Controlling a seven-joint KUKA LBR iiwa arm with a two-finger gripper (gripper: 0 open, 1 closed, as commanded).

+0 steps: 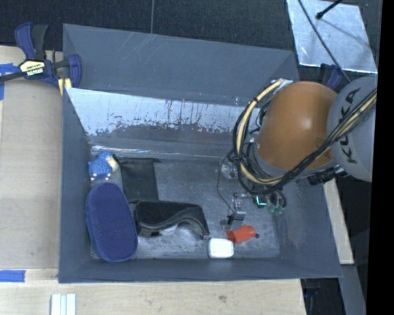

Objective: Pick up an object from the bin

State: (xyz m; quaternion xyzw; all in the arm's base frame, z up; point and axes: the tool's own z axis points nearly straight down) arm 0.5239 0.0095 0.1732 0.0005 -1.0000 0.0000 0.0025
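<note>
Grey bin (73, 200), one blue oval pad (111, 221), one white block (220, 248), one red piece (244, 234) by claw (235, 219), grip unclear

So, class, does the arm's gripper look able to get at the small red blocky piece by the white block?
Probably yes: the gripper hangs right beside the small red blocky piece, and nothing lies over it.

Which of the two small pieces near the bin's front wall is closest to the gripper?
The small red piece, right beside the gripper. The white block lies just beyond it, farther from the gripper.
</note>
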